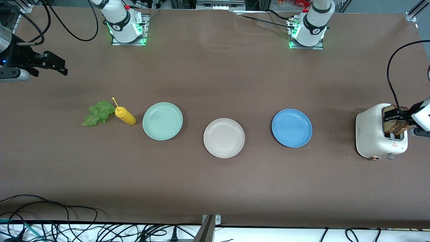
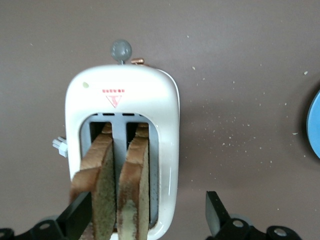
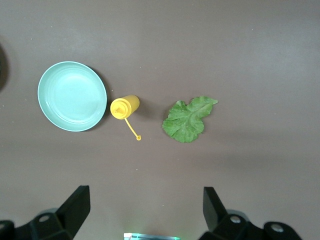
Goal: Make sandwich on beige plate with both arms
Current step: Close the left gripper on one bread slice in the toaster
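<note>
Brown table (image 1: 215, 188) spans everything, cables along its edge nearest the front camera. Toaster (image 1: 376, 136) sits at my left arm's end of the table, white, two slots up, two bread slices (image 2: 120, 185) standing in them, one per slot, sticking out above the top. Three plates in a row across the middle: blue plate (image 1: 291, 128) nearest the toaster, beige plate (image 1: 223, 137) in the centre and slightly nearer the front camera than the other two, mint green plate (image 1: 162, 121) toward my right arm's end. All three are bare; nothing on the beige plate yet. Lettuce leaf (image 1: 98, 113) lies flat on the table toward my right arm's end, just beside the yellow mustard bottle (image 1: 125, 115), which stands between the leaf and the mint plate, nozzle tip pointing away from the front camera. My left gripper (image 2: 147, 215) hangs over the toaster, fingers spread wide, straddling the bread slices, not clamped on either. My right gripper (image 1: 55, 64) is up over bare table at my right arm's end, fingers wide apart too, holding nothing; leaf, bottle and mint plate show below it in its wrist view.
</note>
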Controlling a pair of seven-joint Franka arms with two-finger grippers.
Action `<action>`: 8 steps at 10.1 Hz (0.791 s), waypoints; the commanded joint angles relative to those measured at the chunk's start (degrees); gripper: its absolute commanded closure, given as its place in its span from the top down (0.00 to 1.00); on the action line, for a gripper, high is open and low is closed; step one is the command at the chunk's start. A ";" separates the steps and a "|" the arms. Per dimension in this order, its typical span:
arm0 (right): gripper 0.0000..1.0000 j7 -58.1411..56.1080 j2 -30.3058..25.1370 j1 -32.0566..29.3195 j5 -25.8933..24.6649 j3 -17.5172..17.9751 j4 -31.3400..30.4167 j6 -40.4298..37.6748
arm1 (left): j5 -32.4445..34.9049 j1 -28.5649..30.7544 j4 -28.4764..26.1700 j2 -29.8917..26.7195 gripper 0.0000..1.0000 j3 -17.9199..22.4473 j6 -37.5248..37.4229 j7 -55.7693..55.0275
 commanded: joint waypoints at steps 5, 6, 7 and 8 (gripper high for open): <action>1.00 0.68 -0.25 -0.06 -0.45 0.14 0.87 -1.17 | -2.13 0.90 -5.94 -3.10 0.98 -0.67 3.92 1.53; 1.00 0.68 -0.25 -0.06 -0.45 0.14 0.87 -1.26 | -2.13 1.16 -6.47 -3.01 0.93 -0.67 4.98 1.62; 1.00 0.59 -0.25 -0.06 -0.45 0.14 0.87 -1.26 | -2.13 1.17 -6.74 -2.92 0.87 -0.67 5.07 1.62; 1.00 0.68 -0.25 -0.06 -0.45 0.14 0.87 -1.26 | -2.04 1.51 -6.74 -2.92 0.74 -0.58 5.07 2.14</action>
